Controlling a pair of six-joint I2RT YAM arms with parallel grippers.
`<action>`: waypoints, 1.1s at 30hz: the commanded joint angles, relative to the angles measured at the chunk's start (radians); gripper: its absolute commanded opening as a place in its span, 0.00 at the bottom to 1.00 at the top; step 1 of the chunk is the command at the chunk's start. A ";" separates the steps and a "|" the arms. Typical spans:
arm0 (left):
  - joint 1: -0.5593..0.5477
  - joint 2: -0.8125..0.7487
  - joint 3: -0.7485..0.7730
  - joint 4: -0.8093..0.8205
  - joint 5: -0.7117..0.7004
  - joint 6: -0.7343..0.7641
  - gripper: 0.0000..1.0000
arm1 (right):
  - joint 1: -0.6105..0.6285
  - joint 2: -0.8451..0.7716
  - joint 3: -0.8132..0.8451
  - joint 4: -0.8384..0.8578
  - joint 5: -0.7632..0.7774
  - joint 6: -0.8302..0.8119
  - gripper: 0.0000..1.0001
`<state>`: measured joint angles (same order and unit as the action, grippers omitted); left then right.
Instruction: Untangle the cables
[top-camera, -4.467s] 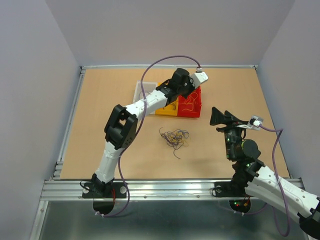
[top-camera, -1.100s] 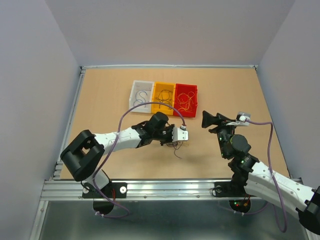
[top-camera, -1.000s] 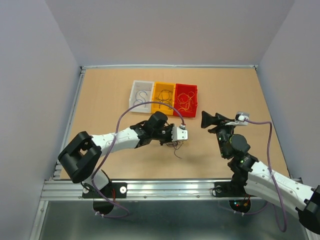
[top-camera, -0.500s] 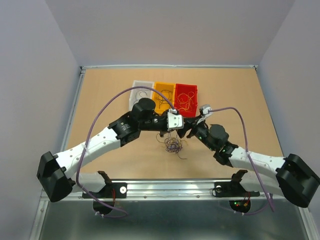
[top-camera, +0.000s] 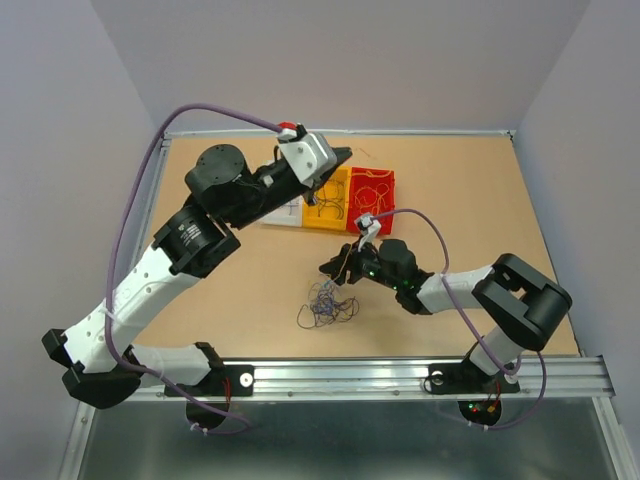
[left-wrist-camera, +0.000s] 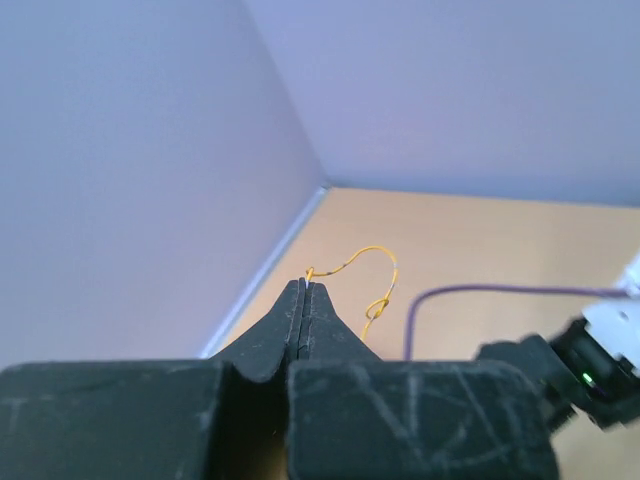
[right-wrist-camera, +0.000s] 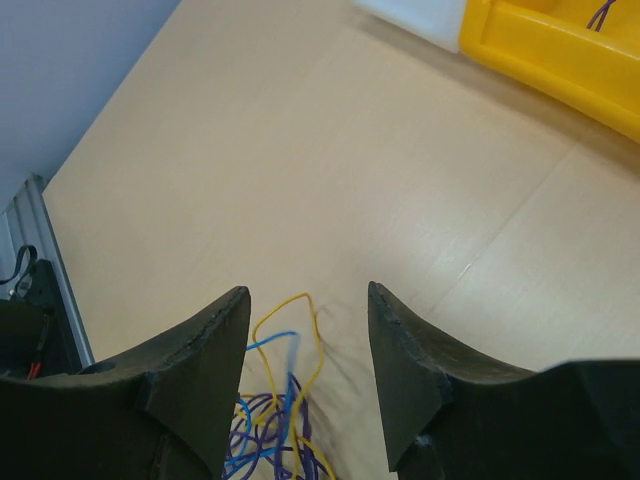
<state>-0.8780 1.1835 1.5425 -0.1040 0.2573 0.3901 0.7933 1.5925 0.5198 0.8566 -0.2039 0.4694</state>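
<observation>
the left gripper (left-wrist-camera: 305, 283), high up by the bins (top-camera: 389, 200), is clenched on one yellow-orange wire (left-wrist-camera: 368, 250), a pinch only its wrist view reveals. the right gripper (right-wrist-camera: 305, 300) hangs with jaws apart over the tangled cables (top-camera: 325, 303) on the table (top-camera: 450, 180).

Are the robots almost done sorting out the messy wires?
Not nearly. A few sorted wires lie in the bins. The left gripper pinches one yellow wire up high. The right gripper, open, hovers over the tangle, which holds many more.
</observation>
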 joint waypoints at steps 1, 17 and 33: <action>-0.003 0.016 0.065 0.091 -0.248 -0.005 0.00 | 0.003 -0.035 0.042 0.081 0.067 0.029 0.55; 0.105 0.180 0.215 0.234 -0.481 -0.011 0.00 | 0.004 -0.463 -0.107 -0.070 0.503 -0.017 0.70; 0.129 0.134 0.237 0.124 -0.136 -0.148 0.00 | 0.003 -0.491 -0.047 -0.053 0.086 -0.222 0.86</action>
<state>-0.7464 1.3682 1.7412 0.0166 0.0284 0.2928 0.7933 1.0538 0.4274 0.7780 0.0380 0.3359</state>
